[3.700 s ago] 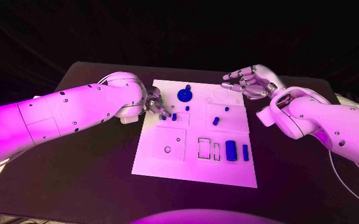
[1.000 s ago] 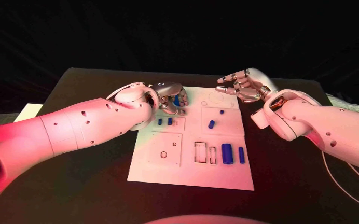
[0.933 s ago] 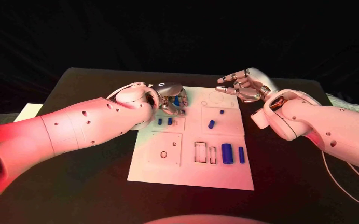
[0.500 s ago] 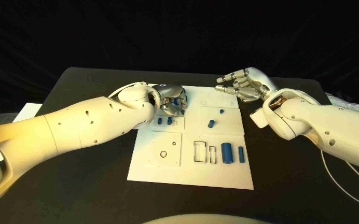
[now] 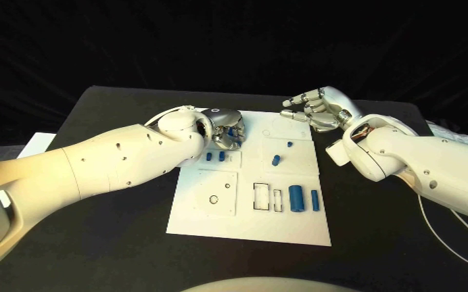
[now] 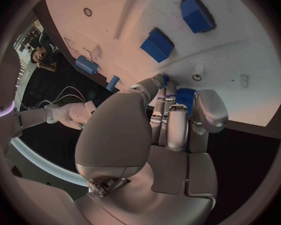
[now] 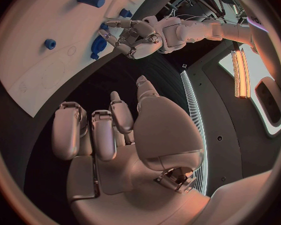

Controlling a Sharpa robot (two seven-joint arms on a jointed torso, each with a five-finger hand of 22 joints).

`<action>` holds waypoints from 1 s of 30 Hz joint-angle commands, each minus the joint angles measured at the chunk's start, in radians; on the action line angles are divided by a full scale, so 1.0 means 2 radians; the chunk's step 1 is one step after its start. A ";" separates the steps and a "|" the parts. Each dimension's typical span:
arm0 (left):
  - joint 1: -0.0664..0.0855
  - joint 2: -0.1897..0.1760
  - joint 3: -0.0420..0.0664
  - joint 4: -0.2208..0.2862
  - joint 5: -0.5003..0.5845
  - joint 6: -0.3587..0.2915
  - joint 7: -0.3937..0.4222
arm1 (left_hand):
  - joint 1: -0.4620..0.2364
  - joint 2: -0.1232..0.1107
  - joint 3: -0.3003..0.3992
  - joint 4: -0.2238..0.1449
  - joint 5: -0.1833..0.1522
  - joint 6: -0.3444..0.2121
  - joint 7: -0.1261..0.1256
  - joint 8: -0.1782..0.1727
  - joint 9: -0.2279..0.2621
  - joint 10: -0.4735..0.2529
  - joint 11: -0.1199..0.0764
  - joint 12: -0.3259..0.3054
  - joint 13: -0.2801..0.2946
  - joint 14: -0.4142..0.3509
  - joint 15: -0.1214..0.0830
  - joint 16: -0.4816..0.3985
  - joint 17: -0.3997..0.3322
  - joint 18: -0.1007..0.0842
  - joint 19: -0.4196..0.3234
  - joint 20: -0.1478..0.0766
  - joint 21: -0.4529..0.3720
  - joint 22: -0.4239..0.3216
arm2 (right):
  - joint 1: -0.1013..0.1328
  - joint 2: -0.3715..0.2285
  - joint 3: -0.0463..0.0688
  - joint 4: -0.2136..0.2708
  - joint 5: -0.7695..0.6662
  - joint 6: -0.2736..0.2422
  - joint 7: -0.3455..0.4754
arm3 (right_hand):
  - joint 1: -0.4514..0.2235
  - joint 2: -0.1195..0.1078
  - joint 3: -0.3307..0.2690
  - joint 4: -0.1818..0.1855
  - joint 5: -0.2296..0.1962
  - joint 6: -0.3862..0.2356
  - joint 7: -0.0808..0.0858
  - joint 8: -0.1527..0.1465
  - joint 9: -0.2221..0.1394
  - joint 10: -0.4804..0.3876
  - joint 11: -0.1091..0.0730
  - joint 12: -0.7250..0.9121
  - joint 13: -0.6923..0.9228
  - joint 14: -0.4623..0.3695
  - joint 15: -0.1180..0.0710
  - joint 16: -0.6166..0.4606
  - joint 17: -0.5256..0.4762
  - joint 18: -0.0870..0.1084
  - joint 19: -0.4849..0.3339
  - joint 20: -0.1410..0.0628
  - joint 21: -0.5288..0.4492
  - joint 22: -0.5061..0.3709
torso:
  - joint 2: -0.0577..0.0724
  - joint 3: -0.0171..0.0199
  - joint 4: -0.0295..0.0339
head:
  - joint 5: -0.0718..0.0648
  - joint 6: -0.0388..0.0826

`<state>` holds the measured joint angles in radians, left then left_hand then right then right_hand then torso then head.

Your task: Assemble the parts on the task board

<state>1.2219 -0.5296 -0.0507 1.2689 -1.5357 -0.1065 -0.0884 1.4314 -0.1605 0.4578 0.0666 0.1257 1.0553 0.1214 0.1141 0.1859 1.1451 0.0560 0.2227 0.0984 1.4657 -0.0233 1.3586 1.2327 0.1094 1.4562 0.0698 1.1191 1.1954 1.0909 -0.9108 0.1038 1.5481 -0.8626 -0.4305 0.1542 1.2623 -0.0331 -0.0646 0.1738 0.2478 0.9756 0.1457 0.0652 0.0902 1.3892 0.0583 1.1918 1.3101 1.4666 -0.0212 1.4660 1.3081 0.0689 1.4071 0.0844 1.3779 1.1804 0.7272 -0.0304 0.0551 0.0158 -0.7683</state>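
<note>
The left hand [image 5: 222, 130] is over the far left part of the white board [image 5: 205, 214], its fingers curled around a blue part [image 6: 185, 96] (the left wrist view shows blue between the fingertips, and the right wrist view shows a blue piece at that hand). So the step in hand looks like carrying or seating this piece near the board's far left corner; whether it already touches the board I cannot tell. The right hand [image 5: 314, 111] hovers just past the board's far right corner, fingers loosely bent and apart, holding nothing. Other blue pieces lie on the board: two small blocks [image 5: 216, 157] just near the left hand, two small pegs [image 5: 281, 154] toward the middle, and two cylinders [image 5: 303, 198] at the near right beside empty outlined slots. The next move probably calls for lining the held piece up with its socket and pressing it down squarely before letting go.
</note>
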 commanded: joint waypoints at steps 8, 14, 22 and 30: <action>-0.001 0.002 0.000 0.002 -0.012 0.022 -0.009 | 0.006 0.006 0.026 -0.017 -0.002 0.022 -0.002 -0.001 -0.003 0.028 -0.002 -0.011 -0.002 0.022 -0.004 0.004 -0.002 -0.010 0.003 0.000 0.014 0.014 | 0.000 -0.001 0.000 0.001 0.000 0.004 0.004 | -0.001 0.006 -0.003 0.000 0.002 0.001 0.000 0.001 0.001 -0.005 0.000 -0.003 0.004 0.031 0.001 -0.003 0.036 0.004 -0.004 0.000 -0.002 -0.001 | 0.000 0.0005 -0.0004 | 0.001 -0.002; -0.001 0.000 0.000 0.003 -0.011 0.009 -0.008 | 0.009 0.006 0.042 -0.029 -0.002 0.028 0.001 -0.003 -0.006 0.036 0.000 -0.018 -0.002 0.021 -0.002 0.004 -0.004 -0.011 0.003 0.001 0.022 0.022 | 0.000 -0.001 0.000 0.001 0.000 0.005 0.004 | -0.002 0.006 -0.004 0.000 0.002 0.001 0.000 0.001 0.001 -0.004 0.000 -0.002 0.005 0.031 0.001 -0.003 0.036 0.004 -0.004 0.000 -0.002 0.000 | 0.000 0.0005 -0.0006 | 0.000 -0.003; -0.001 -0.014 0.004 0.024 0.012 -0.020 -0.008 | 0.000 0.002 0.049 -0.033 -0.003 0.027 0.004 -0.008 -0.009 0.035 0.002 -0.029 -0.004 0.020 0.000 0.001 -0.011 -0.013 0.004 0.002 0.032 0.032 | 0.000 -0.001 0.000 0.000 0.000 0.004 0.005 | -0.002 0.006 -0.004 0.000 0.002 0.001 0.000 0.001 0.001 -0.004 0.000 -0.002 0.005 0.031 0.001 -0.003 0.036 0.004 -0.004 0.000 -0.002 0.000 | -0.001 -0.0001 0.0011 | -0.003 -0.004; 0.001 -0.041 0.015 0.056 0.048 -0.037 -0.011 | -0.002 0.002 0.051 -0.034 -0.003 0.028 0.004 -0.009 -0.010 0.037 0.003 -0.031 -0.004 0.020 0.000 0.001 -0.012 -0.013 0.004 0.002 0.034 0.034 | 0.000 -0.002 0.000 0.000 0.000 0.003 0.005 | -0.002 0.006 -0.004 0.000 0.002 0.001 0.000 0.001 0.001 -0.004 0.000 -0.002 0.005 0.031 0.001 -0.003 0.036 0.004 -0.004 0.000 -0.002 0.000 | -0.001 -0.0002 0.0010 | -0.001 -0.003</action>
<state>1.2219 -0.6073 -0.0228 1.3722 -1.4965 -0.1460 -0.1050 1.4366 -0.1555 0.5523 -0.0002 0.1182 1.1084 0.1237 0.0997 0.1667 1.2153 0.0586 0.1667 0.0905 1.4657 -0.0232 1.3626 1.2089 0.0936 1.4597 0.0734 1.1818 1.2620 1.0909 -0.9140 0.1038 1.5474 -0.8621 -0.4300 0.1546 1.2581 -0.0290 -0.0675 0.1767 0.2477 0.9756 0.1457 0.0652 0.0909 1.3892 0.0583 1.1918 1.3102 1.4665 -0.0212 1.4660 1.3077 0.0689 1.4071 0.0844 1.3779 1.1805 0.7256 -0.0307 0.0570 0.0121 -0.7749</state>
